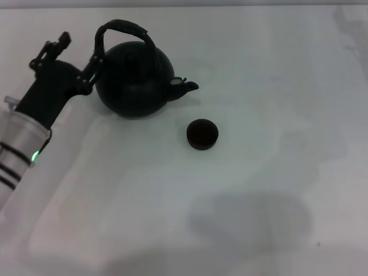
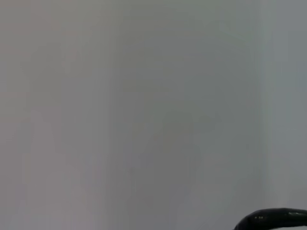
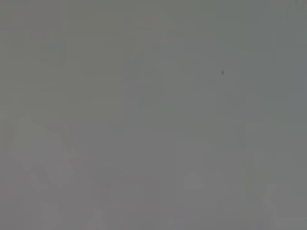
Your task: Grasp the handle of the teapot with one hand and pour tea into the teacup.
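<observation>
Head view shows the teapot (image 1: 135, 80) standing upright on the white table (image 1: 276, 86), its arched handle (image 1: 123, 33) up over the body and its spout (image 1: 185, 87) pointing away from the left gripper (image 1: 75, 54) toward the teacup (image 1: 202, 134). The cup sits upright, apart from the pot, just beyond and to the near side of the spout tip, so it is the farthest of the task's things from the gripper.

The left gripper is at the pot's side opposite the spout. Its fingers are spread wide and hold nothing: one finger lies against the base of the handle where it meets the body, the other stands well clear on the outer side. The handle's top therefore lies above and just past the fingertips, toward the spout. The left wrist view shows only a sliver of the handle (image 2: 273, 219) at its edge.

This posture would fit either reaching for the handle or having just let go of it after setting the pot down; whether the cup holds tea cannot be told. Any grip should centre on the top of the arch, so the pot hangs level and tips smoothly.

The right gripper is out of sight.
</observation>
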